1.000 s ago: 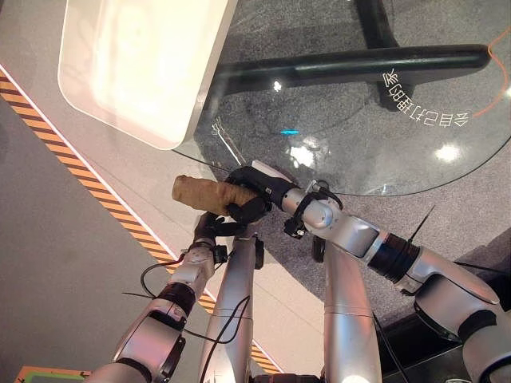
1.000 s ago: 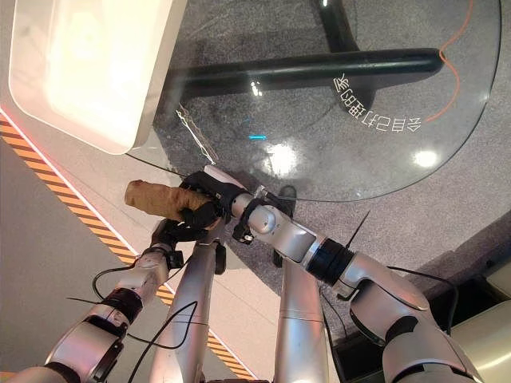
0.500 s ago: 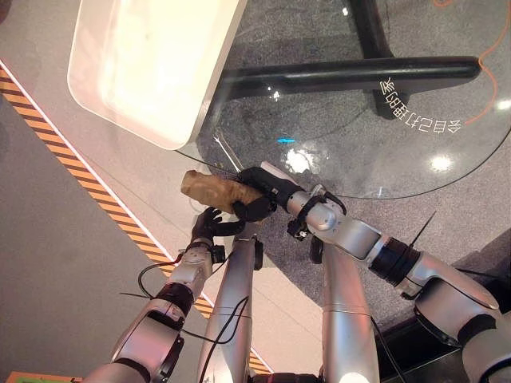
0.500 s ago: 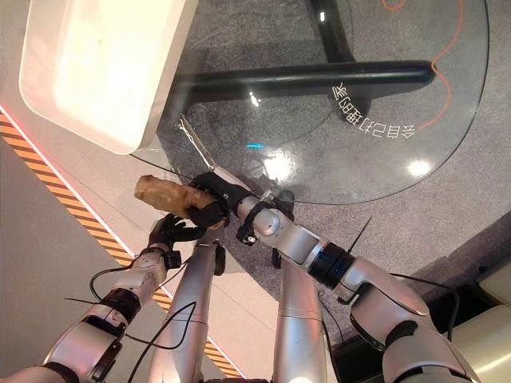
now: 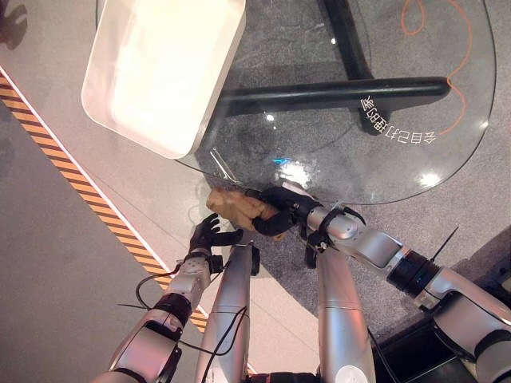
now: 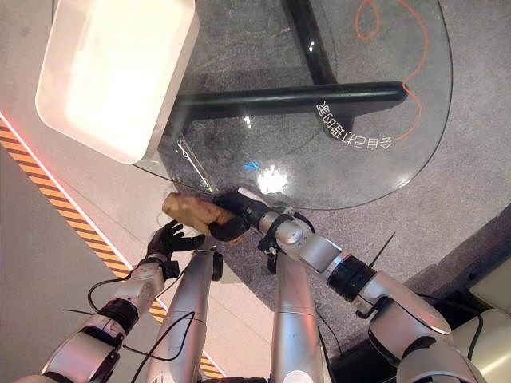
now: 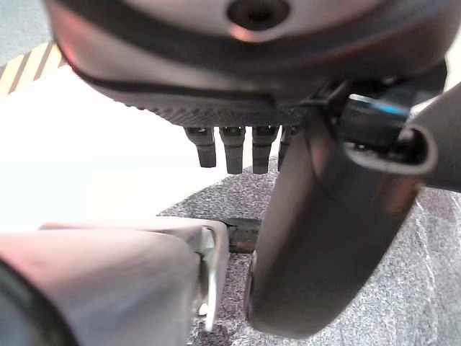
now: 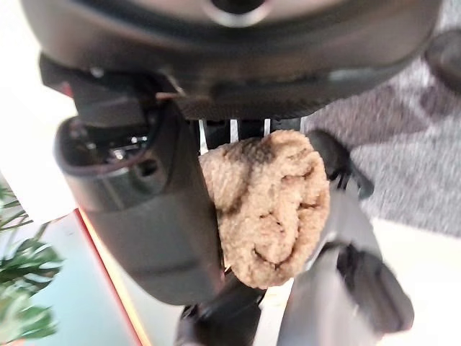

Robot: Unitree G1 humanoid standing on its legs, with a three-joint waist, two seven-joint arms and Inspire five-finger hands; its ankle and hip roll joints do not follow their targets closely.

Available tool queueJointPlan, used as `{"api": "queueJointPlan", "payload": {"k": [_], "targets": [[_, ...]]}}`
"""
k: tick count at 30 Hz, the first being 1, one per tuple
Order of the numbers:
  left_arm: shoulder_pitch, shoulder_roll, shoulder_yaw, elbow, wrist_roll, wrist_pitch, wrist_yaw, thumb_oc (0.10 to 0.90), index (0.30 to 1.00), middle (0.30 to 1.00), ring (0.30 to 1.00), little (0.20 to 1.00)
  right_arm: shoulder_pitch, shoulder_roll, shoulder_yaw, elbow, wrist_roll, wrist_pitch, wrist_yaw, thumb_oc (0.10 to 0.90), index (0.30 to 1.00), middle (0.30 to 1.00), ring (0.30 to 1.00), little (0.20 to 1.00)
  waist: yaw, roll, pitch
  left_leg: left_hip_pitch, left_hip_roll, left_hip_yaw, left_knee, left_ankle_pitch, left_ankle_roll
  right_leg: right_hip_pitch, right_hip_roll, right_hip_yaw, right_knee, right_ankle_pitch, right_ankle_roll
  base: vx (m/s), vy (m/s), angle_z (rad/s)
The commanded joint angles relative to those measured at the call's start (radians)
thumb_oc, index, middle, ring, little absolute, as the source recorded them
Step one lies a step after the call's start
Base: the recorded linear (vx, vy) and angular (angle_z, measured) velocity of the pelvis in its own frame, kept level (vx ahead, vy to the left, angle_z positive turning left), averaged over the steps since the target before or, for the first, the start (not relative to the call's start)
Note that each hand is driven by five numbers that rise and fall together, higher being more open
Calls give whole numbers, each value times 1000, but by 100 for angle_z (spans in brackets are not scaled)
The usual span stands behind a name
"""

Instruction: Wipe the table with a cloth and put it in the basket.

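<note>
Clutching cloth point(image 5: 231, 207), right hand point(image 5: 281, 214)

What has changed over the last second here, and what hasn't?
The right hand, shut on the brown cloth throughout, has carried it up to the near edge of the glass table; earlier the roll stuck out farther from the hand, short of that edge. The camera has shifted too. The left hand stays below the cloth, holding nothing, fingers relaxed. The white basket still sits on the table's far left.
</note>
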Motion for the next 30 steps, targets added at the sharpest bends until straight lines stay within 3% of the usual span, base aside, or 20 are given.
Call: {"api": "queueJointPlan", "payload": {"k": [1,10,18,23,24,25,27,28,30], "targets": [[104,20,3,-15,-71,-47,-43,800,900,900,900,900,20,119,-77,-256,132,-223,82,100,300,300,300,200,27,-5,-17,61,-1,40,12,-71,31,29,31,95,-94,77,56,-26,-88,2],[157,-8,56,-104,-255,-89,-119,800,900,900,900,900,122,181,-229,-330,150,-381,21,100,300,300,300,200,19,-27,-17,130,9,46,15,-83,33,106,38,85,-88,64,48,-21,-63,3],[172,-35,44,-337,-446,-102,-271,800,900,900,900,900,191,210,-371,-414,128,-443,13,100,300,300,300,200,2,-31,-17,168,12,58,10,-92,39,140,44,80,-69,55,45,0,0,0],[176,-39,33,-481,-458,-123,-260,800,900,900,900,900,221,215,-459,-453,99,-457,5,100,300,300,300,200,-10,-33,-17,182,12,68,2,-92,46,155,44,72,-72,52,35,-31,18,-8],[223,-23,61,-467,-498,-186,-409,800,900,900,900,900,260,207,-498,-466,82,-481,18,100,300,300,300,200,-15,-25,-17,184,12,70,-5,-86,41,160,44,69,-79,52,33,-55,54,-9],[237,-19,72,-469,-514,-186,-446,800,900,900,900,900,273,201,-514,-459,86,-494,32,100,300,300,300,200,-16,-21,-17,185,12,72,-2,-87,40,162,44,71,-82,55,36,-32,66,-5],[251,-13,89,-483,-551,-176,-497,800,900,900,900,900,286,200,-544,-444,90,-506,54,100,300,300,300,200,-17,-16,-17,185,13,79,3,-92,41,163,42,73,-82,55,39,4,47,-3],[270,2,110,-515,-547,-132,-554,800,900,900,900,900,296,198,-562,-438,83,-513,52,100,300,300,300,200,-17,-10,-17,190,12,82,-1,-96,45,166,40,69,-83,50,35,-7,53,-6],[346,15,151,-504,-681,-110,-768,800,900,900,900,900,336,180,-602,-461,83,-508,75,100,300,300,300,200,-21,6,-17,192,11,84,-10,-90,42,169,39,65,-91,49,28,-22,104,-9]]}}
